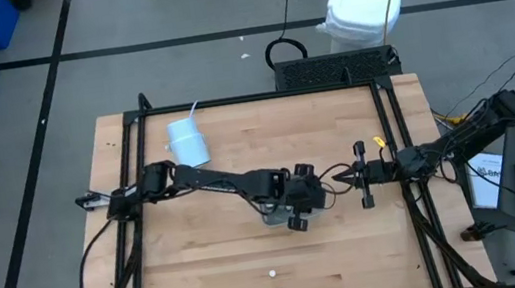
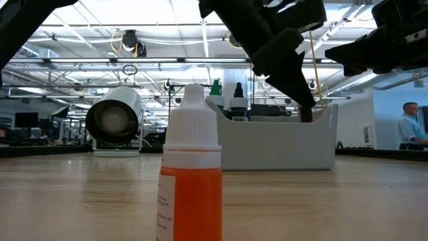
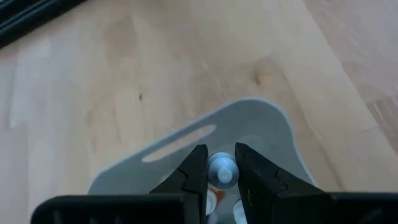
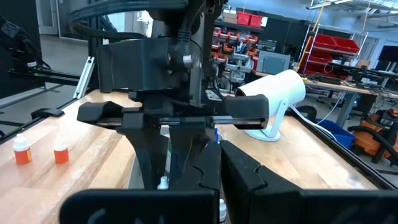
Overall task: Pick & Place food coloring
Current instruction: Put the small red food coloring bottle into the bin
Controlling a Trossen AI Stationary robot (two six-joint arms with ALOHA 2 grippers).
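You've got a smooth opaque plastic tray [image 3: 261, 134] just past the matt black fingers [image 3: 193, 171], a ribbed white plastic bottle cap [image 3: 222, 169] between them, matt wood tabletop [image 3: 124, 74] beyond.

Bright, even light falls from rows of ceiling strips [image 2: 167, 40] overhead, so the table [image 1: 205, 272] shows only faint, soft shadows under the arms and no hard glare. From table height the near orange bottle [image 2: 191, 175] at 6 o'clock is soft and out of focus, while the tray [image 2: 277, 144] and the hall behind it look sharper, and the dark arm parts at 12 o'clock read as near silhouettes against the lights. Close to the left gripper [image 3: 221, 171] the fingers [image 3: 193, 174] are blurred, with the wood grain beyond them mildly soft.
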